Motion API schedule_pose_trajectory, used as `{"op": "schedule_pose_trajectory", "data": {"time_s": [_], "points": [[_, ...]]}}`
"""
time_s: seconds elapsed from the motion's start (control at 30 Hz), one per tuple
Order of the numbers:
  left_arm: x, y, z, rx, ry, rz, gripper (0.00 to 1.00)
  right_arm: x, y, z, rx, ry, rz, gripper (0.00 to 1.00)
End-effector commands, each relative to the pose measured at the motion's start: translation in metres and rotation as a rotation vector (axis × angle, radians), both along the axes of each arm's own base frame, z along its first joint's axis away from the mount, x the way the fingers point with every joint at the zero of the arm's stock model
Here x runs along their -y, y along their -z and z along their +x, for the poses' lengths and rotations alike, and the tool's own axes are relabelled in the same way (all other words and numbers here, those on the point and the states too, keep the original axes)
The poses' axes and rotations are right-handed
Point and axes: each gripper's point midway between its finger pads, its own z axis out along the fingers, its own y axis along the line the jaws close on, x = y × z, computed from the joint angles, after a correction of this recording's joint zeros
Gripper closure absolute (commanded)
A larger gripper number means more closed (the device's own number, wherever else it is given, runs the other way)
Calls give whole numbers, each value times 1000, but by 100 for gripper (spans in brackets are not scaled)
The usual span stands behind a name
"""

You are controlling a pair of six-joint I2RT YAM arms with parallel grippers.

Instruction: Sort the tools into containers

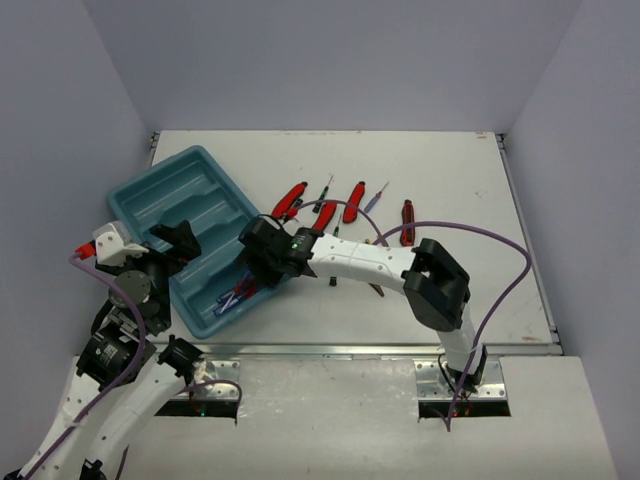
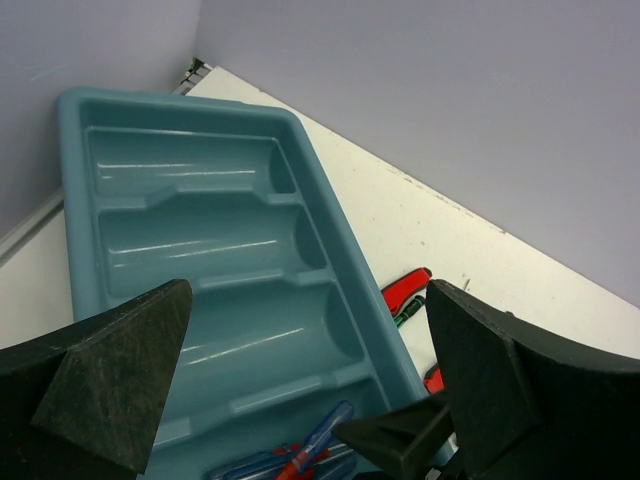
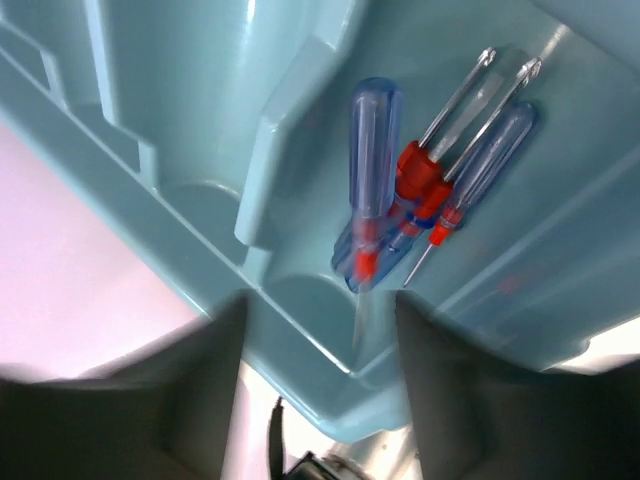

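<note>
Right gripper point(image 3: 318, 335) (jaws apart) above glossy tray point(image 3: 180, 60) — translucent blue screwdrivers point(image 3: 375, 150) inside.

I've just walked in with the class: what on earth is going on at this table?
Two robot arms are sorting hand tools into a teal tray. The right gripper hangs with its jaws apart over the tray's nearest compartment. Several blue-handled screwdrivers lie there, and one looks blurred, probably dropping in. The left gripper hovers at the tray's edge, wide open and empty. The other three compartments show nothing inside. Red-handled cutters lie unsorted on the table beyond.
</note>
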Motion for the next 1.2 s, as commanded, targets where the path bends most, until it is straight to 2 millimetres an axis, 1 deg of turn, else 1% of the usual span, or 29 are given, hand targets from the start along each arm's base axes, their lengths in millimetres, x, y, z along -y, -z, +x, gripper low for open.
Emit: {"op": "schedule_pose_trajectory", "data": {"time_s": [0.0, 0.07, 0.13, 0.17, 0.23, 0.27, 0.33, 0.37, 0.4, 0.43, 0.5, 0.57, 0.6, 0.7, 0.73, 0.77, 0.8, 0.87, 0.9, 0.93, 1.03, 1.13, 1.17], "points": [[-1, -10, 0, 30, -3, -12, 0, -4, -25, 12, 60, 11, 29, 33], [-1, -10, 0, 29, -3, -10, 0, -2, -34, 13, 78, -2, 37, 25], [-1, -9, 0, 28, -3, -9, 0, 5, -42, 16, 105, -5, 30, 25], [-1, -9, 0, 27, -2, -9, 0, 11, -45, 20, 126, 0, 20, 25], [0, -8, 1, 23, 4, -6, 0, 32, -55, 31, 162, 21, 0, 25], [2, -7, 2, 19, 11, 0, 0, 51, -58, 45, 181, 42, -18, 25], [10, -3, 9, -6, 50, 24, 0, 101, -57, 69, 177, 88, -62, 26], [13, -2, 10, -10, 65, 30, 0, 116, -64, 82, 191, 114, -65, 26], [21, 3, 17, -39, 91, 49, 0, 148, -58, 97, 176, 144, -101, 28], [25, 6, 21, -57, 110, 68, 0, 179, -57, 117, 172, 208, -132, 29], [33, 12, 26, -99, 146, 87, 0, 218, -50, 133, 161, 248, -238, 30], [40, 23, 34, -158, 167, 113, 0, 271, -41, 161, 152, 344, -368, 31], [42, 26, 36, -173, 176, 120, 0, 286, -37, 171, 137, 356, -414, 32], [47, 32, 39, -196, 199, 134, 0, 320, -2, 192, 49, 323, -581, 36], [49, 32, 40, -198, 205, 135, 0, 329, 2, 200, 39, 323, -624, 37], [50, 33, 40, -201, 211, 137, 0, 334, -4, 208, 51, 338, -636, 38], [51, 34, 41, -203, 216, 138, 0, 336, -4, 215, 61, 335, -658, 38], [52, 35, 41, -206, 226, 140, 0, 340, 7, 230, 67, 305, -721, 39], [54, 35, 42, -206, 233, 141, 0, 345, 10, 235, 74, 300, -761, 39], [54, 35, 42, -207, 236, 141, 0, 345, 15, 243, 77, 302, -778, 39], [56, 35, 42, -206, 249, 140, 0, 355, 24, 252, 69, 321, -822, 39], [58, 34, 42, -200, 255, 137, 0, 355, 38, 257, 40, 311, -801, 39], [58, 33, 42, -198, 259, 137, 0, 351, 45, 261, 30, 303, -781, 39]]}}
